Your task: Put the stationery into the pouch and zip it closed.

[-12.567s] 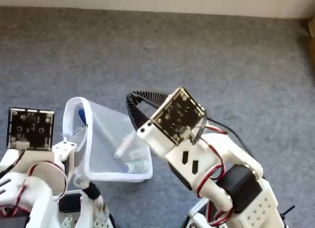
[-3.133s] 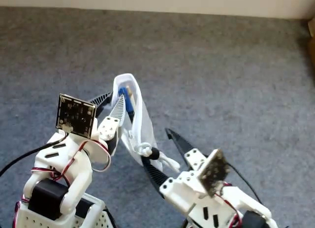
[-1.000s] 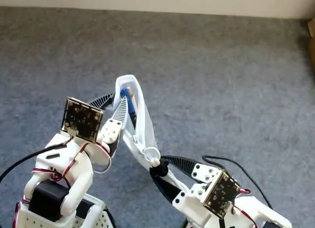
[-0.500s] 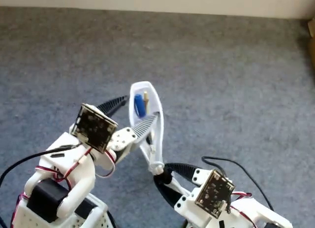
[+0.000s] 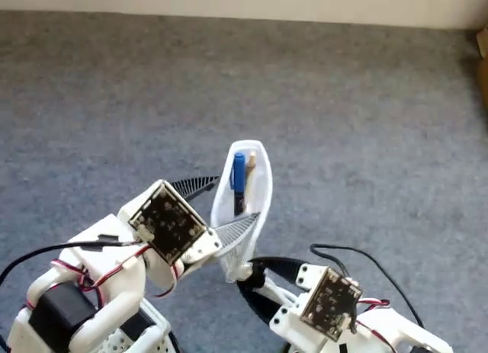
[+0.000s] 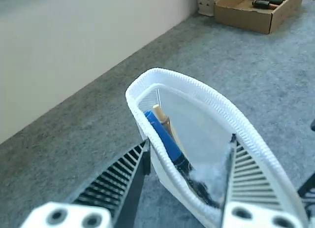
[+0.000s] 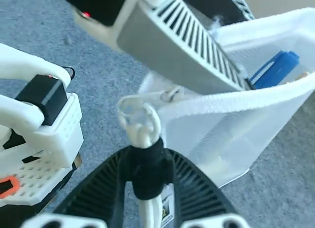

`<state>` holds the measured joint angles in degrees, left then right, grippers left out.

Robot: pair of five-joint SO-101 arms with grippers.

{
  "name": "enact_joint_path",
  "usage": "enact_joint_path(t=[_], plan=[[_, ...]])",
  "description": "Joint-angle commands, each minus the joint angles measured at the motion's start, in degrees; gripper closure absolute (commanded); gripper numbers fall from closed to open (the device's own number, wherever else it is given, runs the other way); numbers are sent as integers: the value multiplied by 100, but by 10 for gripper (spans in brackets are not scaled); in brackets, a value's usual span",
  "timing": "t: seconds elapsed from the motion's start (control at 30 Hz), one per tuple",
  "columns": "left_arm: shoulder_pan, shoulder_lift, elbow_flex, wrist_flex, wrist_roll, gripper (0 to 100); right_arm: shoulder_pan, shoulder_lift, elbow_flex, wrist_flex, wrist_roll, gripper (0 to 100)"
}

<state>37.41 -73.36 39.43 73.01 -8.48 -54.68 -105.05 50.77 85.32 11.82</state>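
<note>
A white mesh pouch (image 5: 248, 189) is held up off the grey carpet between both arms, its mouth open at the far end. A blue pen (image 5: 239, 172) and a beige pencil (image 5: 250, 166) lie inside it. My left gripper (image 5: 242, 196) is part open around the pouch's side: the grey finger is inside the pouch (image 6: 206, 124), the black finger outside, and the blue pen (image 6: 165, 139) sits between them. My right gripper (image 7: 146, 161) is shut on the zipper pull (image 7: 145, 171), a black bead on a white cord, at the pouch's near end (image 5: 245, 275).
Grey carpet runs out to a pale wall at the back. In the left wrist view a cardboard box (image 6: 256, 9) with markers stands far off by the wall. A black cable (image 5: 358, 254) loops beside the right arm. The left arm's white base (image 7: 39, 134) is close by.
The left gripper has swung to the right and carried the pouch's open end with it. The pouch now stands more upright. The right gripper has moved down and closed on the zipper pull.
</note>
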Motion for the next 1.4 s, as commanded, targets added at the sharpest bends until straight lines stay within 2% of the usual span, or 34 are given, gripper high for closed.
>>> enact_joint_path(t=[0.0, 0.27, 0.53, 0.77, 1.03, 1.1, 1.3, 1.37], plan=[[268, 40, -611, 686, -167, 748, -22, -31, -303, -48, 35, 994], [268, 22, -1209, 1495, -167, 748, 4, -31, -295, -330, -9, 994], [242, -796, -1209, 1486, -167, 745, 13, -31, -295, -453, -9, 994], [233, -857, -1385, 1547, -158, 748, 13, -31, -286, -954, -18, 994], [224, -857, -2167, 2127, -158, 748, 4, -22, -154, -1851, -18, 994], [57, -857, -2273, 2356, -158, 748, 4, -22, 66, -2316, -18, 994], [-1015, -866, -2273, 2690, -185, 744, 4, -22, 857, -3741, -9, 994], [-1288, -866, -2273, 2734, -422, 744, 4, -13, 954, -4013, -9, 994]])
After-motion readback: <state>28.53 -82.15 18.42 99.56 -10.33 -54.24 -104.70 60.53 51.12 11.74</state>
